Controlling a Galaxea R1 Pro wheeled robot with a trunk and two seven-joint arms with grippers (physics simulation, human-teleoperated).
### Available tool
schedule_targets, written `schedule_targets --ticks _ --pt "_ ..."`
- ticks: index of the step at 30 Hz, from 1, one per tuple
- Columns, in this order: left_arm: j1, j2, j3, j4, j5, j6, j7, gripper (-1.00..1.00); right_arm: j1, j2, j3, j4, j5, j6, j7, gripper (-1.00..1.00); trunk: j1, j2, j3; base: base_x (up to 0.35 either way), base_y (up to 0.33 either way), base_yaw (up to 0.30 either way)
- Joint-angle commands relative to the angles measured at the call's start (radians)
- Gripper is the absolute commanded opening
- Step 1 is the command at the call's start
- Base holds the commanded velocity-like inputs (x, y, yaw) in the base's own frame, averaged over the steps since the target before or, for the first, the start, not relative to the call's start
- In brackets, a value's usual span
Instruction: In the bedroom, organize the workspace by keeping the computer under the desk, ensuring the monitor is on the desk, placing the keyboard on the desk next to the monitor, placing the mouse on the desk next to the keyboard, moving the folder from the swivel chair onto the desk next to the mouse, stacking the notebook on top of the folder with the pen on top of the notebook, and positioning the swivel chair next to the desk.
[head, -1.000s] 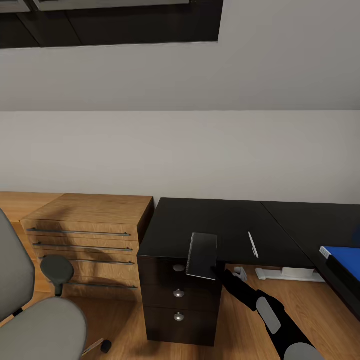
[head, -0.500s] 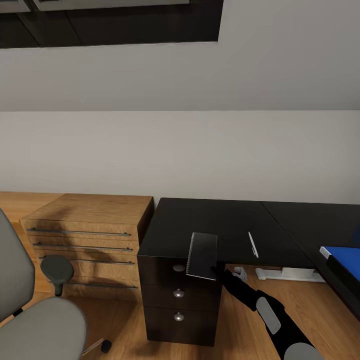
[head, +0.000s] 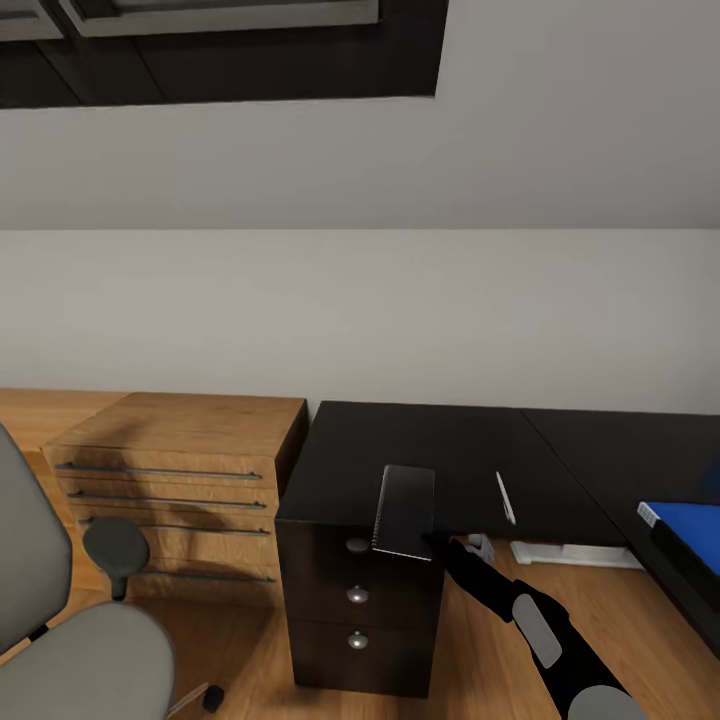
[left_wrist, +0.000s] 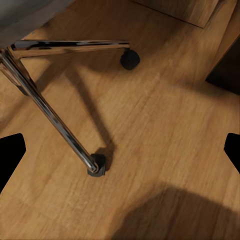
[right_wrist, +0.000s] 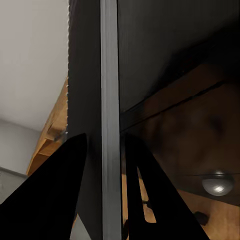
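Bare desk (head: 420, 440) top beyond notebook (head: 405, 512); pen (head: 506, 497) alongside.

Glossy black desk (head: 420, 450), wooden dresser (head: 190, 440)

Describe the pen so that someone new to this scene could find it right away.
Start at the glossy black desk against the white wall. The pen lies on it near the front edge, right of the black spiral notebook: the thin pale stick on the dark top.

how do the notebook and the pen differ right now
The notebook is a black rectangle with a spiral edge; the pen is a thin pale stick. The notebook is pinched at its near edge by the right gripper and overhangs the front of the desk; the pen lies free and flat on the desk top, to the notebook's right. Neither is on the folder yet.
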Motion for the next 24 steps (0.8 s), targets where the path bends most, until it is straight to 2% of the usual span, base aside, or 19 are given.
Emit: schedule_targets --ticks 1,24 --pt "-0.001 0.0 0.003 0.0 -0.005 -0.002 0.003 1.0 -0.001 0.0 -0.002 0.0 -0.006 0.008 0.003 -1.0 -0.004 0.007 0.002 0.0 0.0 0.0" --pt "-0.001 0.0 0.003 0.0 -0.005 -0.002 0.003 1.0 0.0 -0.001 -0.003 -0.004 -0.006 0.011 0.002 -1.0 -0.092 0.168 0.074 0.0 0.0 0.0"
